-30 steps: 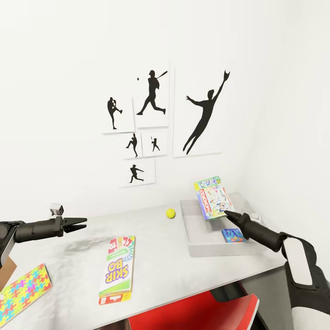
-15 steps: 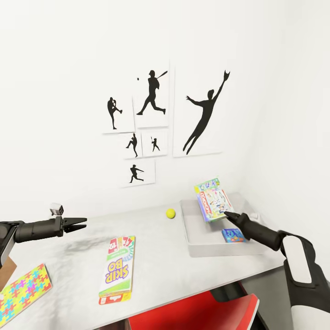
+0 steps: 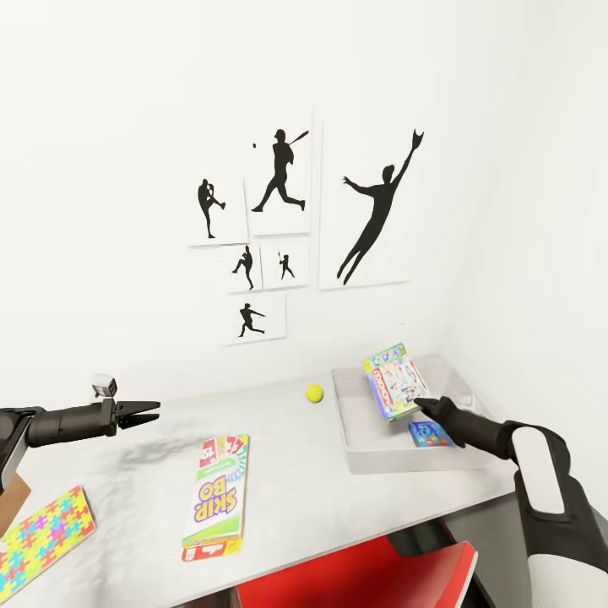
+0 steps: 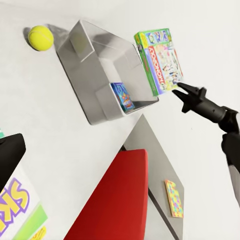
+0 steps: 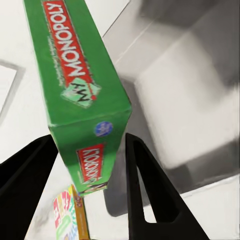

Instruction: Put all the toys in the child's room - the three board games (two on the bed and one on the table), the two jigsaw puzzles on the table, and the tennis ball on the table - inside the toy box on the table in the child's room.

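the right gripper [image 3: 420, 404] holds the monopoly box [image 3: 394, 381] by its near lower corner, its two dark fingers [image 5: 150, 200] standing on either side of the green edge. the box is tilted, leaning up and to the left, over the left half of the toy box [image 3: 359, 449], its lower end about level with the rim. the toy box sits on the right end of the table [image 3: 287, 473], against the white wall. inside the toy box, on the near right of its floor, lies the light-blue board game [image 3: 429, 433], just below the gripper's wrist.

the tennis ball [image 3: 314, 393] rests on the table just left of the toy box's far left corner, apart from it. the skip-bo box [image 3: 217, 496] lies flat near the middle of the table, long side running near to far, well apart from the toy box. a jigsaw puzzle [image 3: 38, 534] lies flat at the near left edge of the table.

the left gripper [image 3: 150, 410] hangs over the left part of the table, pointing right, its fingers parted by a narrow gap and holding nothing. it is well apart from every toy.

a red chair [image 3: 363, 578] stands under the near edge of the table. black sports-silhouette pictures [image 3: 279, 181] hang on the wall above the table. in the left wrist view a second jigsaw puzzle [image 4: 173, 198] lies on the lower section past the red chair.
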`<state>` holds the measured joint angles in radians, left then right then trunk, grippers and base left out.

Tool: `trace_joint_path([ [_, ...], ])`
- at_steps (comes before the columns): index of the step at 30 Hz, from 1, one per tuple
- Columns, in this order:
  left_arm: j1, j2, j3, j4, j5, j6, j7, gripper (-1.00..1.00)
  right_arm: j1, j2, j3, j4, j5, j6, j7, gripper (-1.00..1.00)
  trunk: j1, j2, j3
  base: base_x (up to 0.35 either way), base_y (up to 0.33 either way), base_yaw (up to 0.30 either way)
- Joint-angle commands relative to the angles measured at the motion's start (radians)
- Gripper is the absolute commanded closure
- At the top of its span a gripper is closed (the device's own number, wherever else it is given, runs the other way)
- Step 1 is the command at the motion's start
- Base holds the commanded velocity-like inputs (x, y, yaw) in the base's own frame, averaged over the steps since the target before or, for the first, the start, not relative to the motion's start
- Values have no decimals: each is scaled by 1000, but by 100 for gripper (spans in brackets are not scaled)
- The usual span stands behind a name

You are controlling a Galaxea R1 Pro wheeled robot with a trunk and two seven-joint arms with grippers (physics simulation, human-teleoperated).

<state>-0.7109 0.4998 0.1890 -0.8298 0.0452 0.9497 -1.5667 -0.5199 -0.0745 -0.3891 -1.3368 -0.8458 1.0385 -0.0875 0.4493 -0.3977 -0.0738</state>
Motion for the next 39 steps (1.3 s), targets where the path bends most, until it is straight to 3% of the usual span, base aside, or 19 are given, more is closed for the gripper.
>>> trace_joint_path([
  [1,-1,0,0,0,-1,11,-4,-100,-8,2,0,-1,-15,3,-37,100,1,-2,-2,0,0,0],
  [14,-1,0,-1,0,-1,11,-4,-100,-72,78,20,2,-32,-1,-226,100,1,-2,-2,0,0,0],
  [23,-1,0,0,0,-1,11,-4,-100,-104,88,95,23,-34,-2,-309,100,1,-2,-2,0,0,0],
  [39,-1,0,0,0,-2,11,-4,-100,-111,95,104,39,-33,-3,-358,100,1,-2,-13,0,0,0],
])
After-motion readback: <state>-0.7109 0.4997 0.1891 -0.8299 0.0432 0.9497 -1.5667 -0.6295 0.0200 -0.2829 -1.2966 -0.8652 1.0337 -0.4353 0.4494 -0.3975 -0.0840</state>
